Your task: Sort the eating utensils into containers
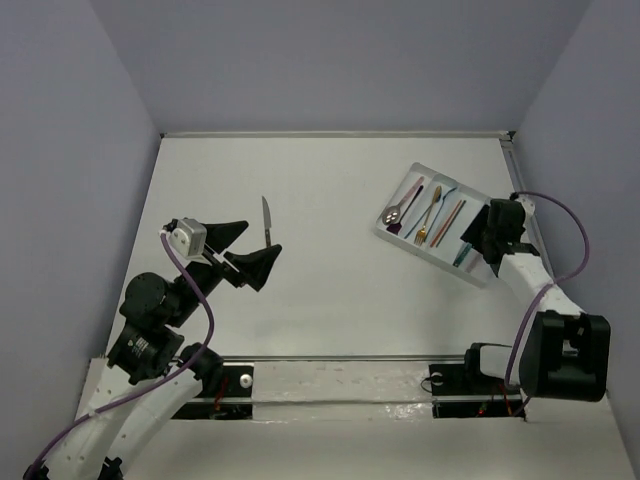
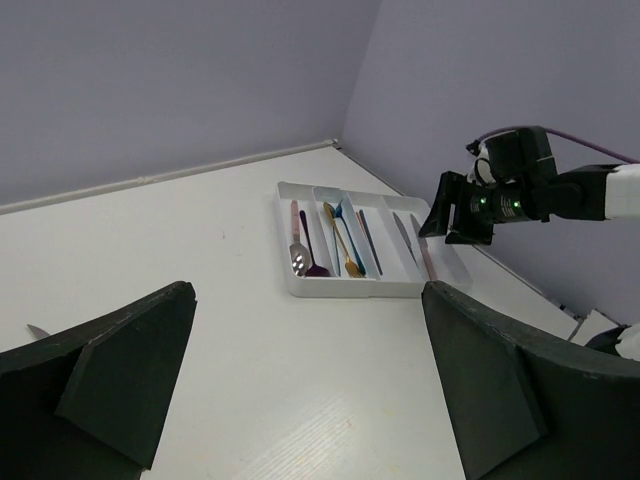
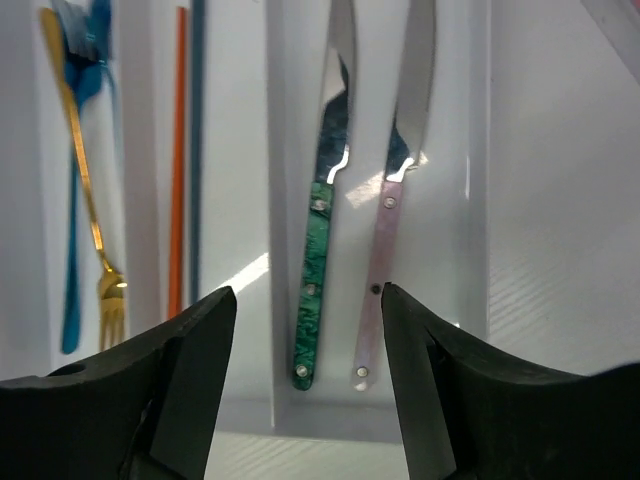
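The white divided tray (image 1: 416, 172) lies at the right of the table. It holds a spoon, a purple spoon, a gold fork (image 1: 428, 222) and red and blue pieces. My right gripper (image 1: 490, 238) hovers open and empty over the tray's right end. In the right wrist view it (image 3: 308, 390) is just above a green-handled knife (image 3: 318, 250) and a pinkish-handled knife (image 3: 378, 260), with the gold fork (image 3: 95, 235) further left. A silver knife (image 1: 267, 221) lies loose on the table beside my left gripper (image 1: 250, 250), which is open and empty. In the left wrist view only its tip (image 2: 36, 330) shows.
Grey walls close the table at the back and both sides. The tray (image 2: 345, 287) and the right gripper (image 2: 465, 210) show far off in the left wrist view. A metal rail (image 1: 330, 380) runs along the near edge between the arm bases.
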Tool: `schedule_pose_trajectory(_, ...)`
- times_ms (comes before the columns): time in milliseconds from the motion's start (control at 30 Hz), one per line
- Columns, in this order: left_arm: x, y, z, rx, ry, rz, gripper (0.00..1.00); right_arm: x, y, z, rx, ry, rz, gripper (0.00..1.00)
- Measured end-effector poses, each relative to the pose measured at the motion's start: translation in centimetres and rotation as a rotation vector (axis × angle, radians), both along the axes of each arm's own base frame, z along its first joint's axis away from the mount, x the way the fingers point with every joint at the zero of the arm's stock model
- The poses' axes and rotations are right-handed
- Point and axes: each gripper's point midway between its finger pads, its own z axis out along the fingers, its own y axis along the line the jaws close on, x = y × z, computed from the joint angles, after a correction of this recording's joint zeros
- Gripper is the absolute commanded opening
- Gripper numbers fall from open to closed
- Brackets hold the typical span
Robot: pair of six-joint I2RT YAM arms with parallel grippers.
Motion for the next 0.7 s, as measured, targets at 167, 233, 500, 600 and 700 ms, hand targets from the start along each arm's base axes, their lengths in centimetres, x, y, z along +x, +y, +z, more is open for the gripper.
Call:
schedule_pose_trajectory(167, 0.1, 0.0, 0.0, 0.0, 0.001, 0.003, 0.99, 1.3, 6.5, 3.7, 0.024, -0.114, 0.203, 0.71)
schedule_pose_trajectory(233, 0.2, 0.1, -0.1, 0.0, 0.003, 0.012, 0.99, 1.9, 11.4, 4.7, 0.044, -0.137, 0.334, 0.71)
schedule_pose_trajectory(500, 1.7, 2.2, -0.5, -0.011, 0.03, 0.148, 0.99, 2.3, 35.9, 2.9, 0.06, -0.059, 0.847, 0.71)
schedule_pose_trajectory(600, 2.2, 4.0, -0.1, -0.043, 0.032, 0.248, 0.99, 3.3, 43.9, 2.7, 0.036, -0.067, 0.952, 0.71)
schedule_pose_trajectory(700, 2.2, 5.6, 0.3, -0.08, 0.028, 0.324, 0.99, 3.8, 49.7, 2.2, 0.017, -0.079, 1.014, 0.7)
